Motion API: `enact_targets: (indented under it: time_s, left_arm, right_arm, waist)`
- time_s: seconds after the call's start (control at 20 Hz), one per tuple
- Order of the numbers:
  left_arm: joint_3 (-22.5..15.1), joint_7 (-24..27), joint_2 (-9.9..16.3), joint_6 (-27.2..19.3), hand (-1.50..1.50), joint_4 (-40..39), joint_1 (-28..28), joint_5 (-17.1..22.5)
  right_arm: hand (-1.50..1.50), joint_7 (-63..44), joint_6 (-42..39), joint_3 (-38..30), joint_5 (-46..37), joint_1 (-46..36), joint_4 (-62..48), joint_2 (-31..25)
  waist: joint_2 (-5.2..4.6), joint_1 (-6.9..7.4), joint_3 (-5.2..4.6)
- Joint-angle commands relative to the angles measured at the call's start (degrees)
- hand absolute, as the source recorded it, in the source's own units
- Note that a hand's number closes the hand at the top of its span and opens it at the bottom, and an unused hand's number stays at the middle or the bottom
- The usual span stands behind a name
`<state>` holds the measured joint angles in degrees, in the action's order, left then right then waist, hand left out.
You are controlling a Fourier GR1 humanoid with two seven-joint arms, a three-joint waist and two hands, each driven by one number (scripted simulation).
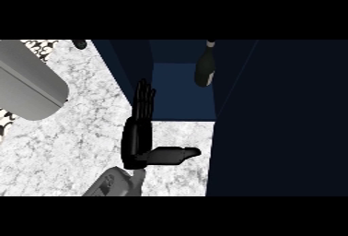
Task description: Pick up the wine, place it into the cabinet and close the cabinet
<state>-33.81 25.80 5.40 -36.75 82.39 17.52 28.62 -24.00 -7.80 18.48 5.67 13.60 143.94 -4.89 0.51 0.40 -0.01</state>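
A white marbled counter point(75, 138) runs up to a dark blue cabinet point(183, 87), whose door point(279, 115) stands open at the right. A grey cylinder point(31, 85) lies at the counter's left. The wine point(206, 67) already stands inside the cabinet, so only closing seems left. One hand point(139, 133), probably the left, is released, fingers straight by the cabinet's left wall, thumb pointing right; the other hand is out of view.

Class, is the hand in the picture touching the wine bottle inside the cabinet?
Apart. The head view shows the left hand open over the counter, with dark blue cabinet floor plainly between its fingertips and the wine bottle.
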Motion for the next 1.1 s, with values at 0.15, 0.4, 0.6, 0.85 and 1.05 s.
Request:
enact_targets:
  time_s: [0.15, 0.4, 0.6, 0.85, 1.05]
  left_arm:
    - [-3.66, 0.68, 3.89, -0.25, -1.5, 11.63, -11.34, -3.06]
    - [-5.36, 2.75, 7.27, -1.17, -1.5, 18.23, -18.97, -3.63]
    - [-3.69, 1.46, 11.51, -0.59, -1.5, 23.45, -22.01, -3.24]
    - [-0.65, 2.73, 19.61, 4.79, -1.5, 29.32, -30.35, -0.46]
    - [2.05, 3.7, 20.89, 6.31, -1.5, 31.98, -32.81, 1.0]
  right_arm:
    - [1.5, -6.25, -2.16, -1.02, 4.22, 1.31, 10.33, -4.23]
    - [1.5, -6.67, -9.76, 7.75, 5.69, 5.38, 11.0, -9.42]
    - [1.5, -7.42, -10.68, 13.78, 5.14, 4.38, 10.27, -9.33]
    - [1.5, -9.53, -9.22, 23.36, -0.94, 2.22, 10.07, -6.92]
    - [1.5, -11.92, -7.06, 25.52, -3.04, -3.68, 8.35, -3.6]
  waist:
    - [-0.31, -0.35, 0.0]
    - [0.12, -0.08, -0.05]
    - [-0.09, 0.21, -0.05]
    - [0.19, 0.4, -0.16]
    - [-0.03, 0.57, -0.19]
